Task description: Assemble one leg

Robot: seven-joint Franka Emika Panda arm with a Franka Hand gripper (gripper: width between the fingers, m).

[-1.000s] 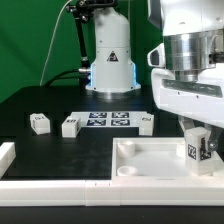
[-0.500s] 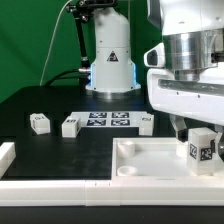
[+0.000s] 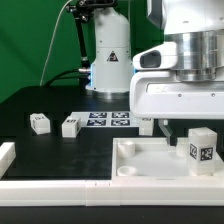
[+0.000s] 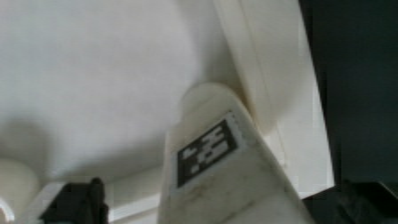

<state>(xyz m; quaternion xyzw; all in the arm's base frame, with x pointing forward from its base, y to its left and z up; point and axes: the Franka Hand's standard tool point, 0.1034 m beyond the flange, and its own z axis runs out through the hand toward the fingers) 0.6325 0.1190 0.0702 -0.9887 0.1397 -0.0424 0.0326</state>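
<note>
In the exterior view you see the small white tagged plastic leg [image 3: 202,148] upright in the large white square tray [image 3: 140,160], below the raised gripper [image 3: 172,126]. In the wrist view, the leg's long axis points toward you; gripper state unclear.

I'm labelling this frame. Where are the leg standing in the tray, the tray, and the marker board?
leg [image 3: 202,149], exterior view, tagged front face.
tray [image 3: 150,150], exterior view, bare floor.
marker board [image 3: 108,120], exterior view, middle tags.
</note>
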